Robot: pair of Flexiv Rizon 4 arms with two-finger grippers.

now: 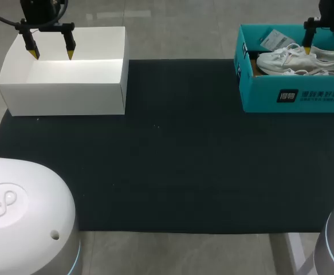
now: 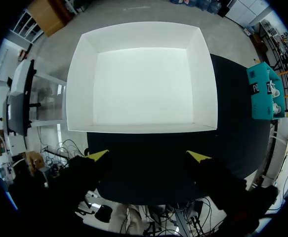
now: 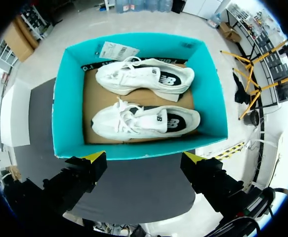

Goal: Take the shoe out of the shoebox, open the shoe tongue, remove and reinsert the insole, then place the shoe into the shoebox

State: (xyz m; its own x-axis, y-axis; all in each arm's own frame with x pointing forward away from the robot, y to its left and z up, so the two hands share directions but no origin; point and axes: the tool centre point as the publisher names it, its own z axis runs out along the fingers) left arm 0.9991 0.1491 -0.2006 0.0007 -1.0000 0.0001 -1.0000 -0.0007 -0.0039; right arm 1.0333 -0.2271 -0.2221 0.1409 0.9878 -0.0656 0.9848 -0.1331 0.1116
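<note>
**Nothing started: both shoes lie in the shoebox**

The black mat (image 1: 172,143) covers most of the table in front of me. At its ten o'clock corner sits a white box (image 1: 63,71) with nothing showing inside. At the two o'clock corner, well apart from it, sits the teal shoebox (image 1: 293,91) with its lid off.

Two white shoes sit on their soles in the shoebox, on a brown liner (image 3: 136,96). They lie parallel, just beside each other. The nearer shoe (image 3: 144,121) is by the wall closest to me, and the farther shoe (image 3: 144,79) is beyond it. Both look laced, with the tongues closed, though I cannot see the insoles from here.

My left hand (image 1: 52,54) hangs above the white box at ten o'clock. Its fingers are spread wide and hold nothing. My right hand (image 3: 144,158) hangs above the near wall of the shoebox at two o'clock. Its fingers are also spread wide and hold nothing, and the shoes lie just ahead of them and below.

A small paper tag (image 3: 118,50) leans at the shoebox's far wall, at about eleven o'clock from the farther shoe.

As I judge it, no step is done. I have yet to lift a shoe out, open its tongue, pull the insole and refit it, and put the shoe back in the shoebox. The nearer shoe looks like the easier first pick for my right hand.
</note>
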